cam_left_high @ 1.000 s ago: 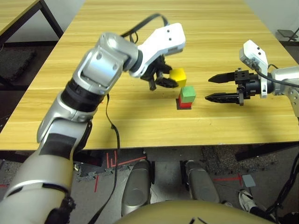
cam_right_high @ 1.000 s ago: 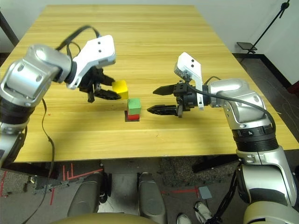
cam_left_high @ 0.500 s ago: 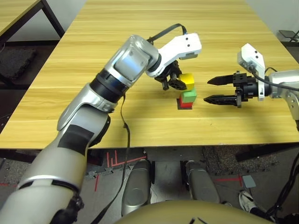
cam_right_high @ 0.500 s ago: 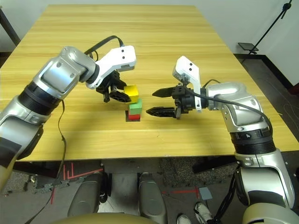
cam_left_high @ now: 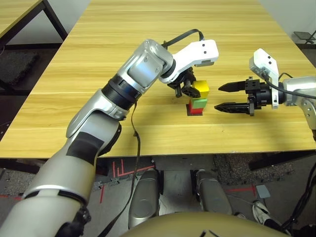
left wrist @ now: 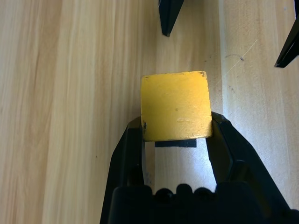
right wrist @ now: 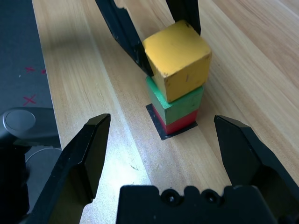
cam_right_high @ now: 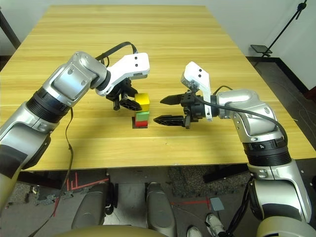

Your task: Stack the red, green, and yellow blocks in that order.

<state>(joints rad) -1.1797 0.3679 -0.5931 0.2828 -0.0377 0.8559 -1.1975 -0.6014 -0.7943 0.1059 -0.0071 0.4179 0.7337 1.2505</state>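
Now the left gripper (cam_left_high: 190,89) reaches in over the middle of the wooden table (cam_left_high: 74,89), its two black fingers (left wrist: 132,154) clamped on the sides of the yellow block (cam_left_high: 200,88). That block sits over the green block (cam_left_high: 199,103), which rests on the red block (cam_left_high: 196,110) on a flat black patch (right wrist: 160,128). Just to the right, the right gripper (cam_left_high: 228,97) hovers near the stack, jaws spread wide and holding nothing.
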